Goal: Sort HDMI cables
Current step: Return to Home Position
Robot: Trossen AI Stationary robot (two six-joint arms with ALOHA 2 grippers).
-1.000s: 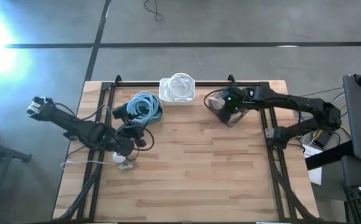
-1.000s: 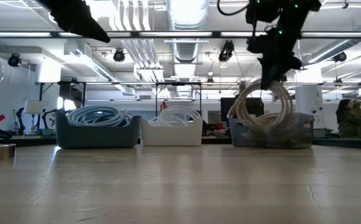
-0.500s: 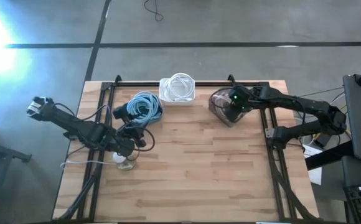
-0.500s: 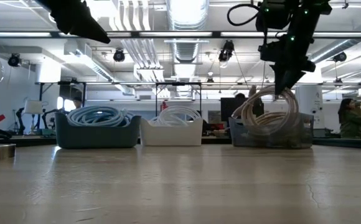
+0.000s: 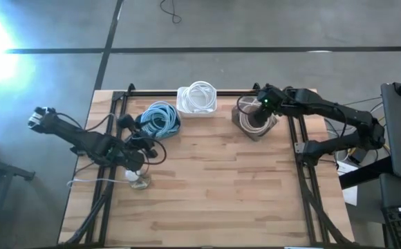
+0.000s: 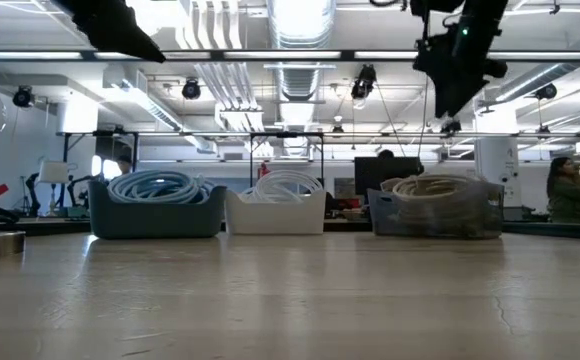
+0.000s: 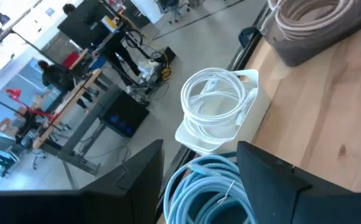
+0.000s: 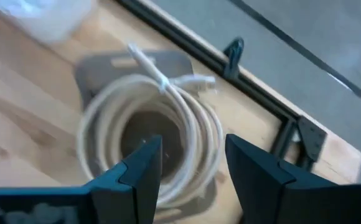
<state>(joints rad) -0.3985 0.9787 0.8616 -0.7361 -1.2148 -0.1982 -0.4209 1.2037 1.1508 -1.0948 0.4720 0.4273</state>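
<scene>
Three bins stand in a row along the table's far edge. A dark bin (image 5: 160,117) holds light blue HDMI cable coils (image 7: 208,193). A white bin (image 5: 199,99) holds white coils (image 7: 213,102). A grey bin (image 5: 254,123) holds beige coils (image 8: 149,134). My right gripper (image 8: 190,174) hangs open above the grey bin (image 6: 435,210), well clear of the coils, with nothing between its fingers. My left gripper (image 7: 199,180) is open too, held in the air at the near left side of the dark bin (image 5: 144,142), touching nothing.
A round white bulb-like object (image 5: 137,178) with a thin loose cord sits near the table's left edge, under my left arm. The wooden top (image 5: 221,187) nearer the front shows bare boards. A black frame (image 5: 304,173) runs along the table's sides.
My right gripper has opened and let go of a beige coil, which hung upright below it and now lies flat in the grey bin. The gripper has then risen and drawn toward the table's far right.
</scene>
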